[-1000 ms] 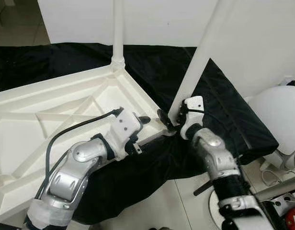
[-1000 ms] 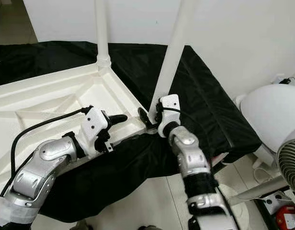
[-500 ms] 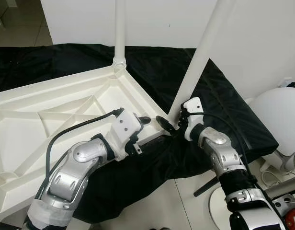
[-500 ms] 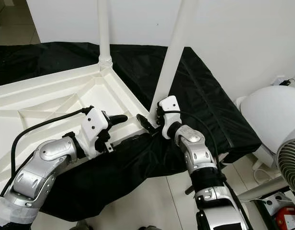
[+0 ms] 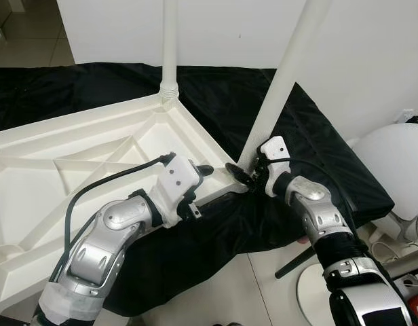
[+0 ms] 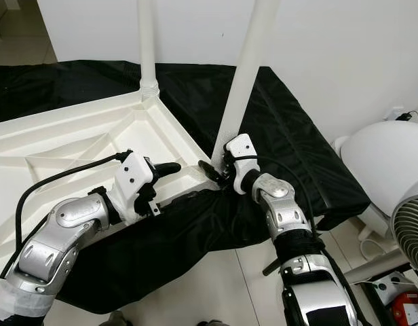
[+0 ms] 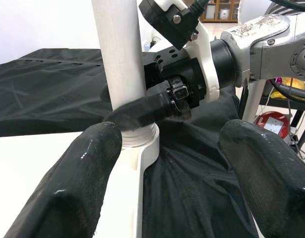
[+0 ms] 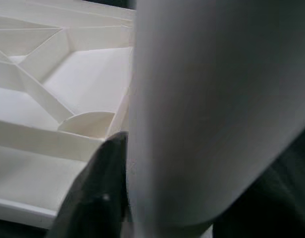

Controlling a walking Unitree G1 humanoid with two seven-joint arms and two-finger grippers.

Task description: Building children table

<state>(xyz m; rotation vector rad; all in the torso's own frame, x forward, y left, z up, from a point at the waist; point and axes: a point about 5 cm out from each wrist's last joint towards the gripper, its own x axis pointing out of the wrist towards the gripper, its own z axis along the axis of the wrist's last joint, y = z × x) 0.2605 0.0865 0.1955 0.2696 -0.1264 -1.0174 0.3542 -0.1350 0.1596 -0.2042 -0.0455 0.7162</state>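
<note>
The biggest thing I see is the white table top (image 5: 73,176), lying upside down over the left half of the frame on a black cloth (image 5: 317,156), with its ribs facing up. It looks like stiff moulded plastic, probably light for its size, but wide and awkward to move, so I would hold it by the rim near a corner and not by the thin ribs. One white leg (image 5: 169,47) stands already in the far corner socket, in the upper middle of the frame. The second leg (image 5: 283,81) leans from the upper right down to the near corner, at the centre of the frame. I judge this tube to be smooth and slippery, and long enough to lever the socket, so the best grip is low, close to the collar. My right gripper (image 5: 248,174) is exactly there, with its fingers closed around the foot of this leg. My left gripper (image 7: 167,163) hovers just beside the same corner with its jaws wide apart and holding nothing; one finger (image 7: 73,188) is over the white rim.
</note>
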